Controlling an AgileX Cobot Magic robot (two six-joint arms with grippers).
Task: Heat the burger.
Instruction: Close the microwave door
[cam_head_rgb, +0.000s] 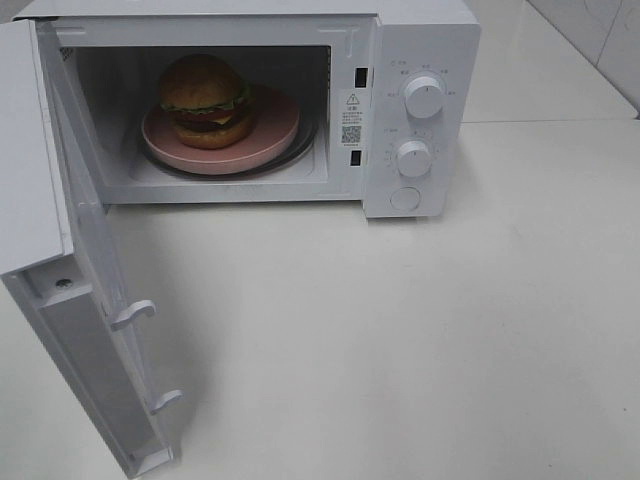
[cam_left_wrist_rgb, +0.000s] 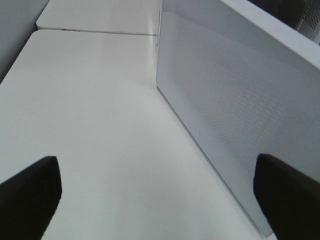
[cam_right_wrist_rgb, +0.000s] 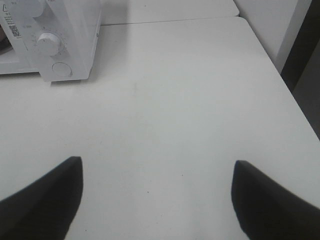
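The burger (cam_head_rgb: 207, 100), with a golden-brown bun, lettuce and a dark patty, stands on a round pink plate (cam_head_rgb: 270, 140) inside the open white microwave (cam_head_rgb: 420, 40). The microwave door (cam_head_rgb: 90, 330) is swung wide toward the front left. Neither arm shows in the exterior high view. In the left wrist view my left gripper (cam_left_wrist_rgb: 160, 192) is open, its dark fingers (cam_left_wrist_rgb: 30, 195) spread over the bare table beside the door's outer panel (cam_left_wrist_rgb: 235, 100). The right wrist view has my right gripper (cam_right_wrist_rgb: 157, 197) open above the table, some way from the microwave's control panel (cam_right_wrist_rgb: 50, 45).
Two white knobs (cam_head_rgb: 424, 97) and a round button (cam_head_rgb: 405, 199) sit on the microwave's right panel. The white table (cam_head_rgb: 420, 340) stretches in front and to the right. Its right edge (cam_right_wrist_rgb: 280, 75) drops to a dark floor. A second tabletop (cam_left_wrist_rgb: 95, 15) adjoins at the back.
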